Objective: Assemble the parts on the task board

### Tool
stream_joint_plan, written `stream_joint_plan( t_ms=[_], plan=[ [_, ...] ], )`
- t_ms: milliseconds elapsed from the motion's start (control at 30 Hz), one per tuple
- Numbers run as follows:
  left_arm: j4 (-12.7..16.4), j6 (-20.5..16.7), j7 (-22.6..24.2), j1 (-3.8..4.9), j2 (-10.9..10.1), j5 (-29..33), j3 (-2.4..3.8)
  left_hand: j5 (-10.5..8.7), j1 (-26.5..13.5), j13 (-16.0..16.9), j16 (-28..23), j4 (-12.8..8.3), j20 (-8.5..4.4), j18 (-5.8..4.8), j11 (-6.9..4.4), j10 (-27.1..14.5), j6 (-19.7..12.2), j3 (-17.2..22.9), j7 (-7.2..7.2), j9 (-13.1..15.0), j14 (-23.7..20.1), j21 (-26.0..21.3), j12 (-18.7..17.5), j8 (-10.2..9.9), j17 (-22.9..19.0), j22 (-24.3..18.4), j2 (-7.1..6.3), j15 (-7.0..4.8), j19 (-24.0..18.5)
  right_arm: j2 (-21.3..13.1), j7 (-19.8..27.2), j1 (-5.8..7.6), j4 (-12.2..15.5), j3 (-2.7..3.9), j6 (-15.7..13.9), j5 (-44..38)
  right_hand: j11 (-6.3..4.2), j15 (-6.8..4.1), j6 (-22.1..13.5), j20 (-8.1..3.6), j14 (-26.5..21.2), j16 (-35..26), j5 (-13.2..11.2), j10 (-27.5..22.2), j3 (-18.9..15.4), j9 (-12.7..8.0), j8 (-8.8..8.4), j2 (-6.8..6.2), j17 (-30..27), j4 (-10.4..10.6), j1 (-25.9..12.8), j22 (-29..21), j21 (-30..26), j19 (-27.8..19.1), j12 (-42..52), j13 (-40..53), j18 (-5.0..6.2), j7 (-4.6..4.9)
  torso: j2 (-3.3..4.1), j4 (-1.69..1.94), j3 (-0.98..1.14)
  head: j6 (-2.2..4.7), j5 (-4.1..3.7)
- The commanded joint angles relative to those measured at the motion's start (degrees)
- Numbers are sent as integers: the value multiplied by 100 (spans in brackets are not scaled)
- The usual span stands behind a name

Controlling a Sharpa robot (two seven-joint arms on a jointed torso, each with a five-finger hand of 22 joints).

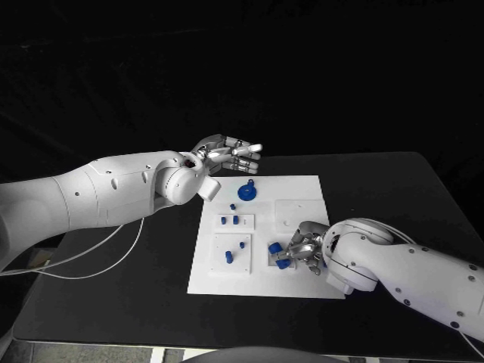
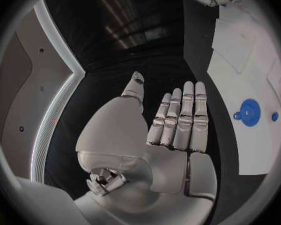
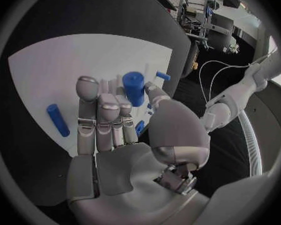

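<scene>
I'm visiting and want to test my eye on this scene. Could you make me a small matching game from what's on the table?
Things:
1. left robot hand
2. right robot hand
3. round blue disc
4. task board

Descriptions:
A. white plate in the middle of the black table
B. lies on the board's far part, near the left arm
C. raised past the board's far left corner, fingers straight, holding nothing
D. down over the board's near part, among small blue parts

Pairs: 1-C, 2-D, 3-B, 4-A
</scene>
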Motion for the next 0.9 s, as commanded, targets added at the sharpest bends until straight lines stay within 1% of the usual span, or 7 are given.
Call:
stream_joint_plan(
  t_ms=[33,167,300,467,600,667,900],
  plan=[
    [7,85,20,7,12,-17,4,7,2,7,-15,-14,13,118,23,-18,12,6,10,-4,9,37,19,-12,0,-9,-16,28,8,6,-6,-41,-11,-24,11,-203,-27,-33,44,-6,8,-22,-8,-22,-18,74,95,59,-7,30,-21,10,-9,241,-23,-5,57,7,-1,-2,-1,1,8],
    [6,87,16,7,14,-18,4,7,2,7,-15,-14,13,118,23,-18,12,6,10,-4,9,37,19,-12,0,-9,-16,28,8,19,11,-47,13,-25,0,-207,-30,-35,60,-9,8,-27,-34,-19,-29,77,94,36,-9,43,-33,19,3,241,-22,-7,52,3,0,-3,-3,-5,13],
    [5,92,7,7,14,-19,4,7,-7,7,-15,-9,16,120,27,-20,-5,8,15,-5,2,36,18,-14,0,-11,-17,30,2,33,22,-50,17,-26,-39,-209,-27,-35,63,-11,10,-31,-136,-19,-160,91,95,-118,-3,298,-63,28,1,242,-26,-13,51,-4,1,-3,-3,-9,14],
    [6,95,-2,7,14,-23,4,7,-7,7,-15,-9,16,120,27,-20,-5,8,15,-5,2,36,18,-14,0,-11,-17,30,2,53,27,-52,-23,-26,-115,-218,-17,-34,47,-7,11,-35,-775,-26,-529,134,96,-223,6,870,-14,50,25,247,-35,-24,54,-2,2,-2,-1,-6,17],
    [4,94,-5,7,14,-25,4,7,-7,7,-15,-8,16,120,28,-22,-9,8,13,-5,0,35,18,-14,0,-11,-14,31,2,61,43,-53,-40,-26,-135,-221,-17,-30,27,-5,13,-38,-1020,-29,-1023,148,96,-116,10,1009,-79,56,24,246,-33,-26,56,1,-1,-3,0,-6,22],
    [4,93,-6,7,14,-26,4,7,-7,7,-15,-7,17,120,29,-24,-16,9,9,-5,-4,35,18,-15,0,-11,-8,33,1,63,52,-54,-39,-26,-142,-220,-16,-28,23,-3,12,-40,-1278,-35,-1084,151,96,-176,8,1161,-109,59,24,246,-42,-34,57,2,1,-4,1,-5,26],
    [2,95,-8,7,14,-27,4,7,-7,7,-15,-7,17,120,29,-24,-16,9,9,-5,-4,35,18,-15,0,-11,-8,33,1,32,98,-58,20,-25,-155,-219,-17,-30,18,-6,11,-47,-1401,-38,-1426,149,96,-161,8,1330,-159,60,19,247,-45,-38,56,3,2,-4,5,-2,21]
  ],
)
